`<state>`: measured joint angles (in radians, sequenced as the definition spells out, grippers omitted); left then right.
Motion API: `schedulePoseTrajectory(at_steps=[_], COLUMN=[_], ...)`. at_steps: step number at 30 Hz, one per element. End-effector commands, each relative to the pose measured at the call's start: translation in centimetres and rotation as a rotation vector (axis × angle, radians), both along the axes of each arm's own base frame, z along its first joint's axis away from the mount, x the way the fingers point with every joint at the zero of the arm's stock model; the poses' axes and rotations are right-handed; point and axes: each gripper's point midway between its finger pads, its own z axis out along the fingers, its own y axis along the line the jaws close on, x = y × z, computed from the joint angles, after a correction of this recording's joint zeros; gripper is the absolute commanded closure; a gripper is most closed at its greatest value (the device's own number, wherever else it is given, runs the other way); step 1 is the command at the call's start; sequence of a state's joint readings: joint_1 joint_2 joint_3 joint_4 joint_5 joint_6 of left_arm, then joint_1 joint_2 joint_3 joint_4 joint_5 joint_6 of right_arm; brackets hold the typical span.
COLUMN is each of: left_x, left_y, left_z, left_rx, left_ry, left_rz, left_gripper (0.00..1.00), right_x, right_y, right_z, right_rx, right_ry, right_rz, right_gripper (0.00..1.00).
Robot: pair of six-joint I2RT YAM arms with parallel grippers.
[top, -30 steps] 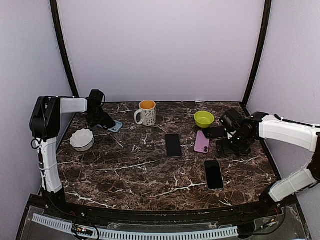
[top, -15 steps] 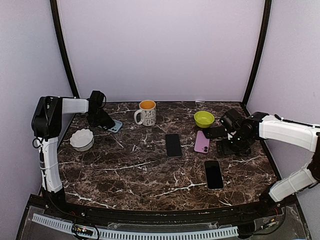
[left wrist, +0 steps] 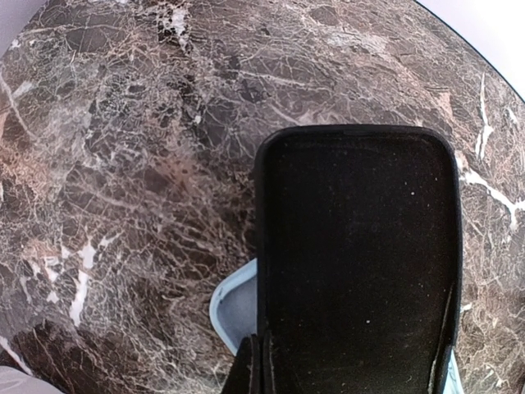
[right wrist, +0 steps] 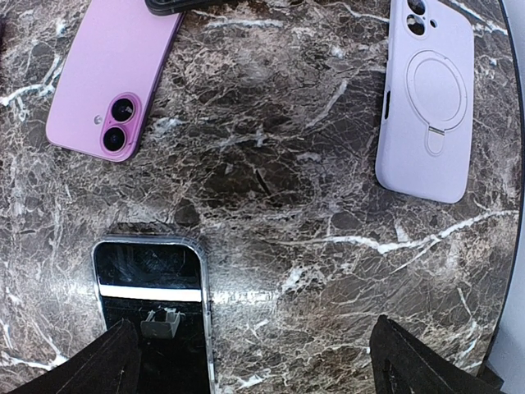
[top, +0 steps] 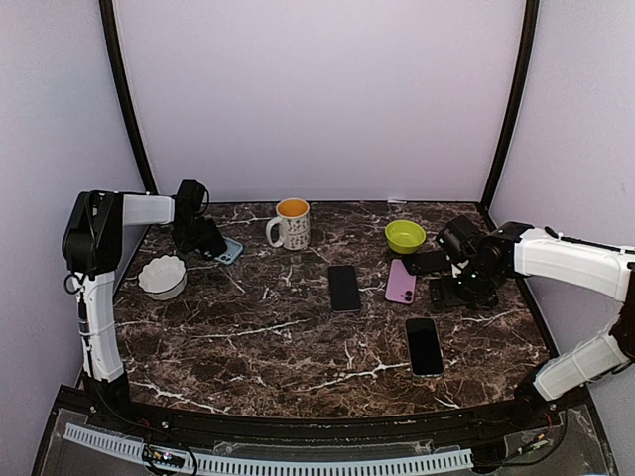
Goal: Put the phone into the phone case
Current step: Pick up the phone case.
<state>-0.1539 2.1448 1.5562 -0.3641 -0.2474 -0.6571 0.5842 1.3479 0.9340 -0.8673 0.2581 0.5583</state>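
My left gripper [top: 204, 240] hangs at the back left over a light blue phone case [top: 230, 251]. In the left wrist view a black phone [left wrist: 357, 263] lies over that case [left wrist: 234, 305] and hides most of it. Only a blue corner shows at its left. The left gripper [left wrist: 257, 371] is shut, its fingertips pinching the phone's left edge. My right gripper [top: 451, 290] is open above bare marble [right wrist: 254, 349], close to a black phone in a clear case [right wrist: 152, 316].
A pink phone [top: 401, 282], a lilac case with a ring stand [right wrist: 426, 98] and a black case [top: 427, 263] lie near the right arm. Two black phones [top: 344, 288] [top: 424, 346] lie mid-table. A mug [top: 290, 224], green bowl [top: 405, 236] and white bowl [top: 163, 277] stand around.
The left gripper's fingers have closed from part open to shut, and it has shifted slightly over the blue case. The right arm has not moved.
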Motion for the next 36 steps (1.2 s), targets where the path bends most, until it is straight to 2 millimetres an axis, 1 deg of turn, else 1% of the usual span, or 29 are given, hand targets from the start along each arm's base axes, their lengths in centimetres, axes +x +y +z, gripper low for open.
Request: schedulePoseTrajectory(at_steps=[1, 6, 9, 14, 24, 27, 30, 31, 34, 36], left_x=[-0.1, -0.2, -0.4, 0.0, 0.9, 1.2, 1.3, 1.3, 1.2, 0.9], left_y=[0.0, 0.4, 0.1, -0.5, -0.7, -1.5, -2.4, -3.1, -4.6, -6.2], left_z=[2.0, 2.9, 3.4, 5.4, 9.5, 11.3, 13.7, 14.8, 16.6, 17.6], left_rx=[0.01, 0.057, 0.057, 0.042, 0.137, 0.17, 0.22, 0.229, 0.272, 0.285], left_ry=[-0.021, -0.034, -0.048, -0.129, -0.216, -0.265, -0.317, -0.344, -0.388, -0.416], left_rz=[-0.045, -0.077, -0.111, -0.153, -0.262, -0.302, -0.361, -0.379, -0.449, -0.501], left_gripper=[1.0, 1.0, 1.0, 1.0, 1.0, 1.0, 1.0, 1.0, 1.0, 1.0], right_x=[-0.1, 0.1, 0.2, 0.3, 0.2, 0.3, 0.3, 0.3, 0.3, 0.4], right_y=[-0.1, 0.1, 0.2, 0.2, 0.1, 0.1, 0.1, 0.1, 0.2, 0.2], right_z=[0.2, 0.6, 0.7, 0.8, 0.9, 1.0, 1.1, 1.1, 1.1, 1.2], right_rx=[0.004, 0.008, 0.009, 0.008, 0.008, 0.008, 0.009, 0.009, 0.01, 0.011], right_ry=[-0.006, -0.015, -0.017, -0.021, -0.022, -0.026, -0.027, -0.027, -0.028, -0.029], right_rz=[-0.004, 0.003, 0.005, 0.006, 0.006, 0.006, 0.006, 0.006, 0.006, 0.006], right_gripper=[0.01, 0.02, 0.02, 0.02, 0.02, 0.02, 0.02, 0.02, 0.02, 0.01])
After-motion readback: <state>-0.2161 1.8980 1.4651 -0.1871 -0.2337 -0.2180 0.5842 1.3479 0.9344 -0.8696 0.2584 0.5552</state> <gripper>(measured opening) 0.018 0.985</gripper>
